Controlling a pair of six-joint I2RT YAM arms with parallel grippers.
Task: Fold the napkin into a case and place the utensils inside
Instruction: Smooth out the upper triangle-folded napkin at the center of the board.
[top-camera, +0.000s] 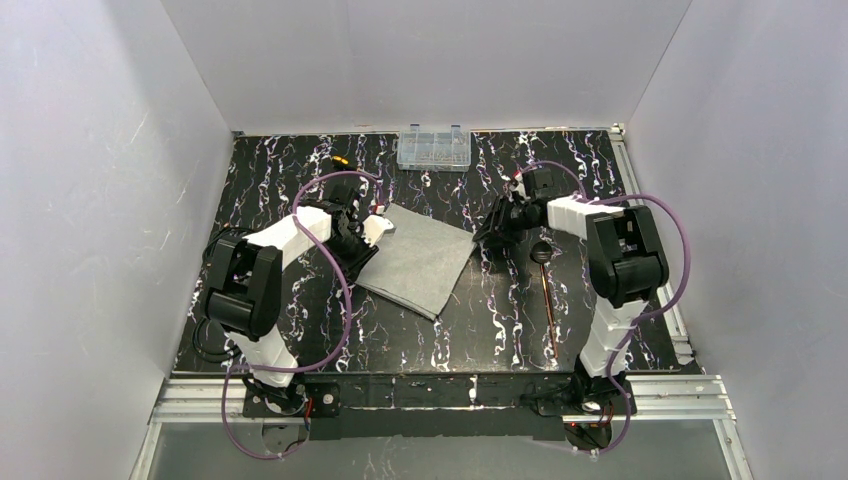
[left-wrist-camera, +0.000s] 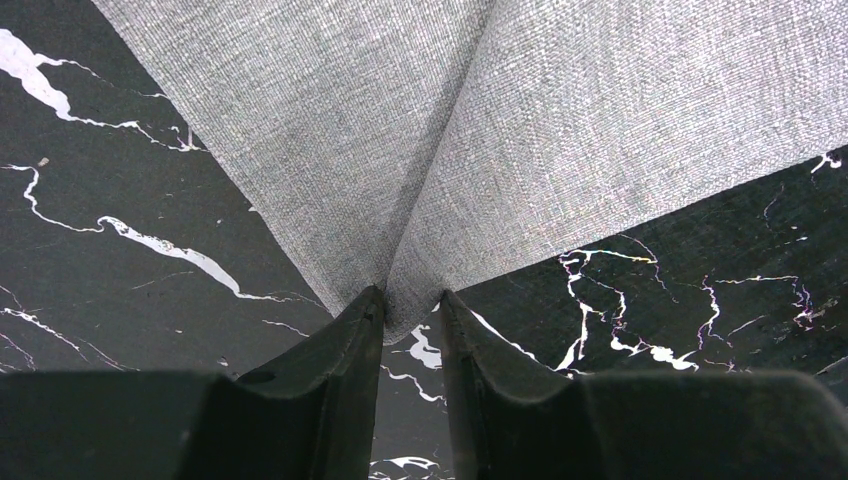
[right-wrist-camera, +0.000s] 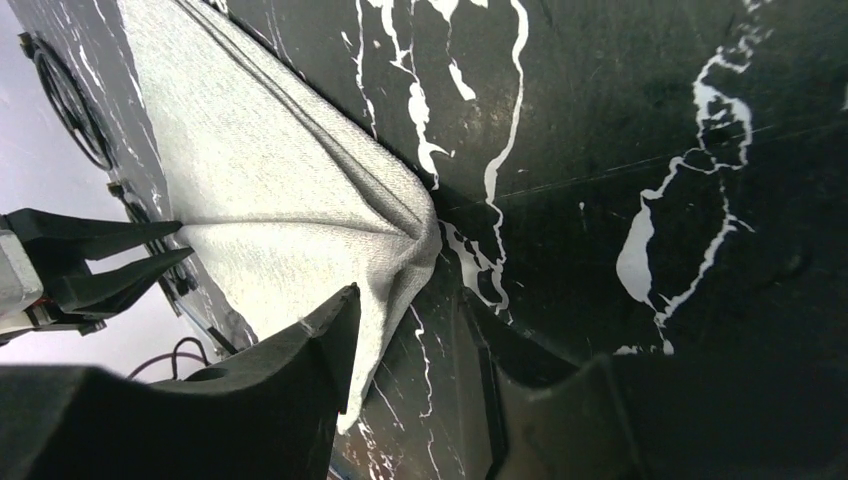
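Carefully: left fingers pinch a napkin corner; right fingers, spread, straddle the diagonally opposite one; close them before lifting off the desk.

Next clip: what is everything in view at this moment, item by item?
napkin: one, light grey, spread at table centre.
utensils: one spoon visible, copper-brown with a dark head, right of the napkin; others not discernible.
compartment box: one, clear, at the table's far edge.
small object: one, orange, left of the box; too small to identify.
table: one, black with white veining.
left gripper: black, shut on a napkin corner.
right gripper: black, jaws astride another napkin corner; grip unclear.
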